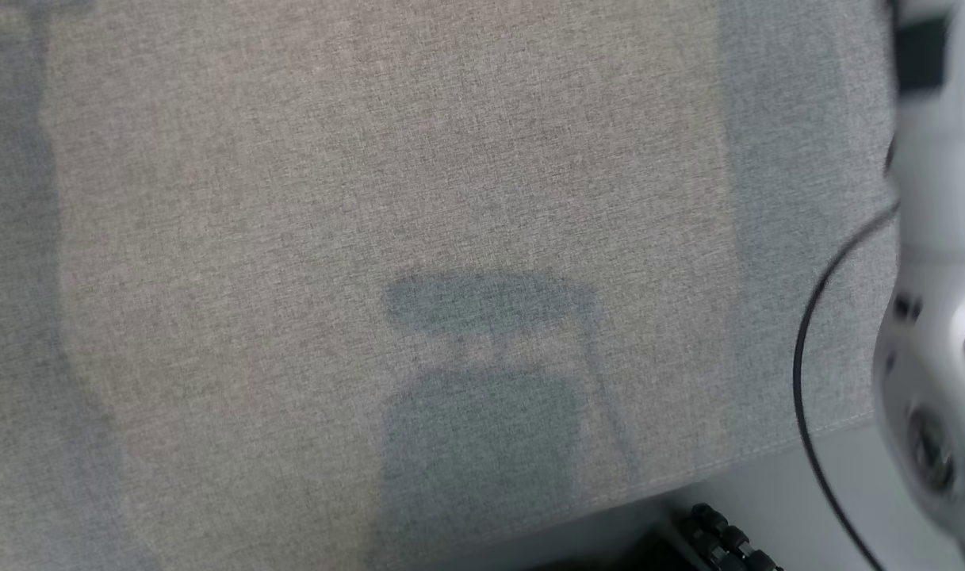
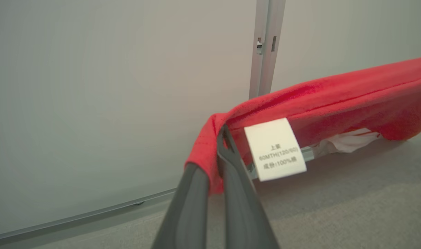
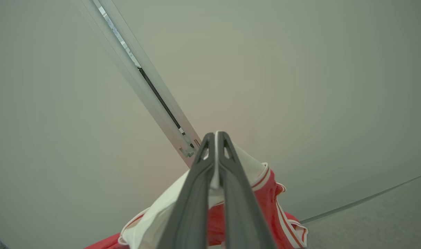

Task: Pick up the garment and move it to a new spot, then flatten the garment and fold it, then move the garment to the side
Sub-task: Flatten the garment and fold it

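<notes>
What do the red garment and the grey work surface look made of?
The garment looks like a soft, matte red knit, likely cotton; its white label appears to read pure cotton. The work surface looks like matte grey woven cloth, by its fine heathered weave.

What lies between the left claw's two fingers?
The edge of the red garment, pinched between the fingers of the left claw, next to its white label; the left wrist view shows this.

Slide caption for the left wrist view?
Left gripper shut on an edge of the red garment, white care label beside it, cloth stretching rightward before a pale wall.
</notes>
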Motion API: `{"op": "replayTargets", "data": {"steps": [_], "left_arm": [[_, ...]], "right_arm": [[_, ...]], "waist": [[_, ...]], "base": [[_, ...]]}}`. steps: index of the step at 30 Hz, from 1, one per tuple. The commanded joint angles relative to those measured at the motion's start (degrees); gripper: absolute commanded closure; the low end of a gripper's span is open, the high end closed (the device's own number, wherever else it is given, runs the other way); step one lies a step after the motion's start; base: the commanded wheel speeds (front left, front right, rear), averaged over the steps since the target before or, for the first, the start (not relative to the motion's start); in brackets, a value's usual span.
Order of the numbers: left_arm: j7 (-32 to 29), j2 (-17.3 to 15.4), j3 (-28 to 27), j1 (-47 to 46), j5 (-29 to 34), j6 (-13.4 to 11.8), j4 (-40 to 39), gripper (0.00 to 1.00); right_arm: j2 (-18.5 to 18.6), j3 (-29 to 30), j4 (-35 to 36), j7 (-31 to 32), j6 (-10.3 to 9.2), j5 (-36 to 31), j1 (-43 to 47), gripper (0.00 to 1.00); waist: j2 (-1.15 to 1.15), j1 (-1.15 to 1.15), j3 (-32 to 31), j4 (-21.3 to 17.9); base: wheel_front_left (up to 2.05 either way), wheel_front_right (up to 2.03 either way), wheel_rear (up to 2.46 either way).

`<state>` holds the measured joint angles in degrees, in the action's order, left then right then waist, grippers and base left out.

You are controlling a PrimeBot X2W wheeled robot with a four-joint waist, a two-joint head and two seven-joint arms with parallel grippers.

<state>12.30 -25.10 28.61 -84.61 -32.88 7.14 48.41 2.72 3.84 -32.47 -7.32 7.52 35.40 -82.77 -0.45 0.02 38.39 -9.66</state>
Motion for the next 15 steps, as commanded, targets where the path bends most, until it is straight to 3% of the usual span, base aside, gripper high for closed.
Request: {"op": "replayTargets", "data": {"steps": [1,9,10,15], "left_arm": [[1.34,-0.84,1.29,4.7,-0.84,0.26,0.63,1.0],[2.91,-3.74,6.48,25.78,-6.22,0.25,-7.08,1.0],[2.88,-3.43,6.8,31.19,-7.45,0.25,-9.59,1.0],[2.76,-2.93,8.75,46.1,-8.08,-1.47,-16.26,1.0]], "right_arm": [[0.92,-1.53,2.2,-1.29,-0.06,2.47,6.27,1.0],[5.34,-5.79,13.25,-3.22,-0.04,10.35,36.91,1.0],[6.23,-5.96,15.63,-3.45,-0.08,11.65,43.82,1.0],[8.56,-7.72,20.6,-2.27,-0.08,11.76,59.55,1.0]], "waist": [[0.45,-0.02,-0.45,0.0],[0.45,-0.02,-6.04,1.23],[0.45,-0.02,-8.63,1.66],[0.45,-0.02,-15.59,2.46]], "base": [[0.0,0.0,0.0],[0.0,0.0,0.0],[0.0,0.0,0.0],[0.0,0.0,0.0]]}}
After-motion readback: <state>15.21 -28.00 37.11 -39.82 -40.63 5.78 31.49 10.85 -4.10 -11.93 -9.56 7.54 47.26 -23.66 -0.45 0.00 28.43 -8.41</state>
